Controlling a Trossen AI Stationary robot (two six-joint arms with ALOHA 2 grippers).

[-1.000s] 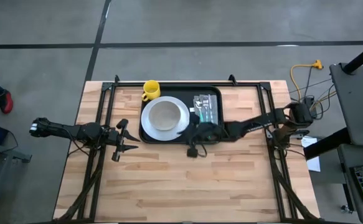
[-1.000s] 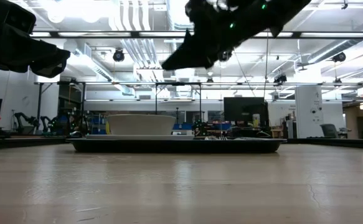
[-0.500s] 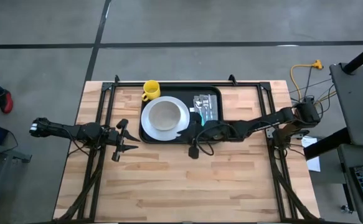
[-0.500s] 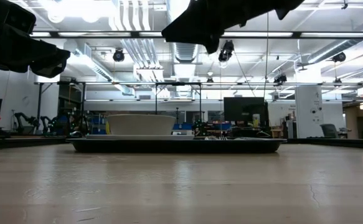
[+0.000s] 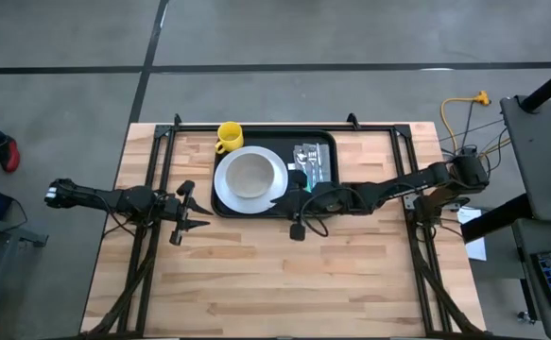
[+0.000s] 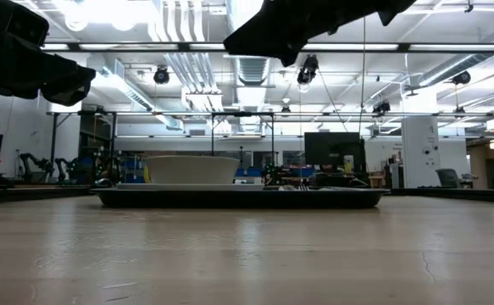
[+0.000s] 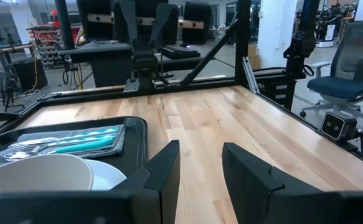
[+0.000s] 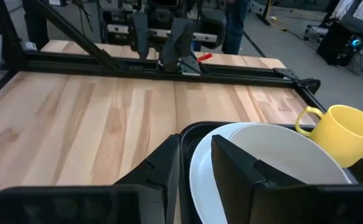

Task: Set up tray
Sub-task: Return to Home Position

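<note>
Quick status from my end. The tray (image 5: 275, 135) sits at the back middle of the counter (image 5: 256, 283), flat and square to the edge. On its left half there's a white plate (image 5: 249, 175) with a bowl (image 6: 191, 169) on it. A napkin (image 5: 313, 162) with the cutlery (image 7: 56, 144) laid on top takes the right half. The yellow mug (image 5: 229, 137) is at the tray's back left corner, right beside the plate; I can't tell if it's fully inside the rim.

The right end effector (image 5: 287, 212) hangs above the tray's near edge, just by the plate. Its fingers have a small gap between them and nothing in it. The left end effector (image 5: 192, 213) is off to the tray's left over bare counter, clear of everything — fingers apart, also empty.
</note>
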